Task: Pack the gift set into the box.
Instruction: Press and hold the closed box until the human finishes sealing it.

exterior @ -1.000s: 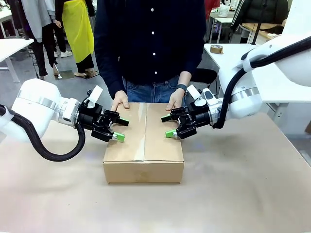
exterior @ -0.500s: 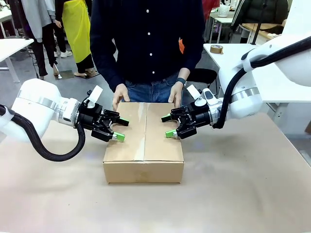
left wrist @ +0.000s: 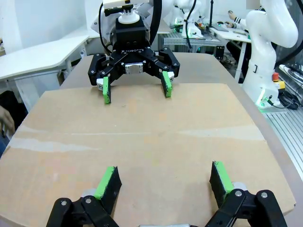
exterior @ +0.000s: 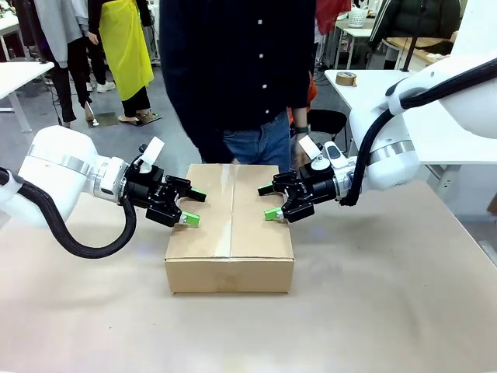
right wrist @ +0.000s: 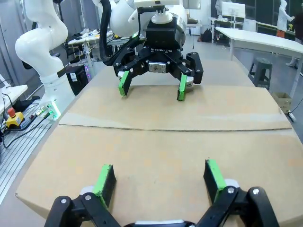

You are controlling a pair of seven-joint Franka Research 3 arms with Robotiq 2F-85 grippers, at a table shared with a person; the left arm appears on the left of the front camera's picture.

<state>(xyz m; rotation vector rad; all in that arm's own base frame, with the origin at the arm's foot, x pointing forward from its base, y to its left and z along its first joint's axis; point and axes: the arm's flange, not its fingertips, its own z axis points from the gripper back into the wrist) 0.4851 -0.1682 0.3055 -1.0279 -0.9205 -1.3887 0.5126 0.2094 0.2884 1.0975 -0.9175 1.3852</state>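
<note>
The brown cardboard box (exterior: 230,225) lies mid-table with its flaps down and a tan tape strip (exterior: 226,210) along the top seam. My left gripper (exterior: 193,207) hovers open over the box's left edge, green pads apart. My right gripper (exterior: 269,201) hangs open over the right edge, facing it. In the left wrist view my own fingers (left wrist: 164,170) spread above the box top (left wrist: 142,137), with the right gripper (left wrist: 135,87) opposite. The right wrist view has its gripper (right wrist: 158,169) open over the box (right wrist: 165,137), facing the left gripper (right wrist: 151,90). The gift set is hidden.
A person (exterior: 241,70) in a dark shirt stands close behind the box at the far table edge. A side table at the right back holds a tape roll (exterior: 346,78). Bare tabletop (exterior: 373,295) surrounds the box in front and at both sides.
The person's hands have lifted off the far edge of the box and dropped partly out of sight; the body has shifted right. Both arms and the box have stayed still.
</note>
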